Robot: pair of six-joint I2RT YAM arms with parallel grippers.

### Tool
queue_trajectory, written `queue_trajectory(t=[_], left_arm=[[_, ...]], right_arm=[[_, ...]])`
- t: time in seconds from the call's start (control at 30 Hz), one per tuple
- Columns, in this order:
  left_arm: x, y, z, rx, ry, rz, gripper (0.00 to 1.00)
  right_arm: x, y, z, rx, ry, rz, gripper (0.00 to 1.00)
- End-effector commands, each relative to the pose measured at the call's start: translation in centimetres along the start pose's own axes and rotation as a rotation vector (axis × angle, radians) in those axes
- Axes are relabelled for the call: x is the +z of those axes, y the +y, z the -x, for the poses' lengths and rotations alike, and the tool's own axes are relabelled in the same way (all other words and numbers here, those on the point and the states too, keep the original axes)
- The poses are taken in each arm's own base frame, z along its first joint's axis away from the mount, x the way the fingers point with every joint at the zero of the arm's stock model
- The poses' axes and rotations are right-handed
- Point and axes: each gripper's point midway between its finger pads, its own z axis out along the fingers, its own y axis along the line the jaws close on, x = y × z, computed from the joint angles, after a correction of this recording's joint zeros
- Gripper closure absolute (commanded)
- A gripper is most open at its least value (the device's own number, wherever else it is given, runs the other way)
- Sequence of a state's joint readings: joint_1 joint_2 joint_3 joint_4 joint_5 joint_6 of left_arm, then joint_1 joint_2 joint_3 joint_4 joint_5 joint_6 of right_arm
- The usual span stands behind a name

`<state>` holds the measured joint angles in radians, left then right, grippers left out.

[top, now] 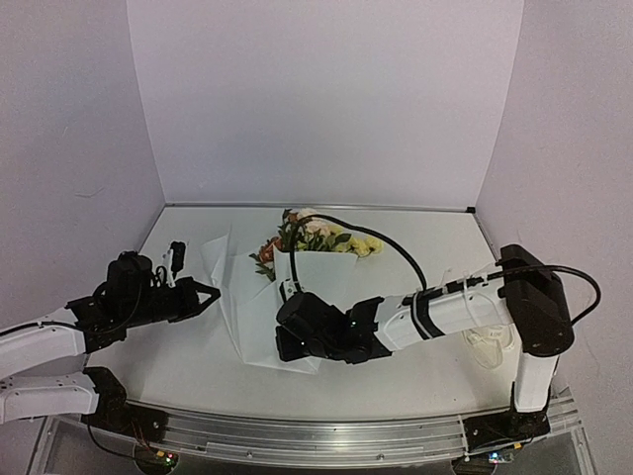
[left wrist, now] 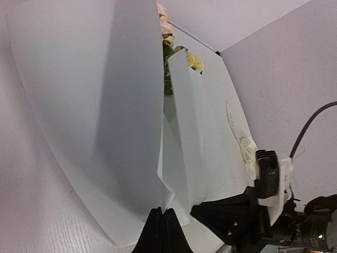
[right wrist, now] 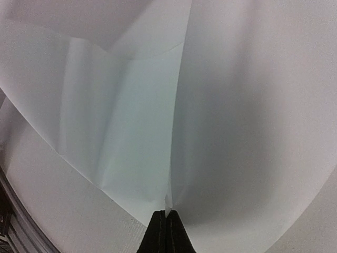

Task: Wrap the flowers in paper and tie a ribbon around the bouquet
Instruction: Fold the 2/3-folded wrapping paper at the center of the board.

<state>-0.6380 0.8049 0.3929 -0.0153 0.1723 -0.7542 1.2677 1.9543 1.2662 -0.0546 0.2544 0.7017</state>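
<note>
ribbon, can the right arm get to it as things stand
Probably not right away: the right gripper is shut on the paper. The ribbon itself lies bare on the table beside that arm's base, only the arm's own forearm over it, so once the paper is released it looks reachable.

Item 1: left arm [top: 40, 346], white links and black joints, 1 of 2. It reaches from the lower left toward the centre, held low, with the black wrist block roughly level.
Left pincer [top: 211, 295]: black, 2 fingers [left wrist: 155, 232] pressed flat together, tips pointing right.

Item 2: right arm [top: 455, 307], black upright shoulder link at far right, white forearm stretched leftward, black wrist housing at its end.
Right pincer [top: 285, 342]: black, 2 fingers [right wrist: 158, 232] closed tip to tip, aimed left and slightly downward.
</note>
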Motion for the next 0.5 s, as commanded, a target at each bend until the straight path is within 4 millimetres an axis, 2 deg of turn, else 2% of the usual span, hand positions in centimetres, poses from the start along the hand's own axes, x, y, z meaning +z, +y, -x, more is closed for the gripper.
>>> queue_trajectory(t=[0.0, 0.13, 0.27, 0.47], left_arm=[[0.4, -5.6, 2.9, 0.083, -0.043, -0.177, 1.0], [1.8, -7.1, 2.5, 0.104, 0.004, -0.233, 1.0], [4.1, -8.4, 1.2, 0.122, 0.081, -0.281, 1.0], [8.0, -7.8, -1.0, 0.097, 0.192, -0.287, 1.0]], right_arm=[[1.3, 3.0, 0.7, 0.011, 0.007, 0.128, 1.0], [2.7, 2.4, 0.2, 0.086, 0.027, 0.17, 1.0], [3.9, 1.7, -0.2, 0.161, 0.041, 0.218, 1.0], [5.1, 1.2, -0.8, 0.232, 0.056, 0.259, 1.0]])
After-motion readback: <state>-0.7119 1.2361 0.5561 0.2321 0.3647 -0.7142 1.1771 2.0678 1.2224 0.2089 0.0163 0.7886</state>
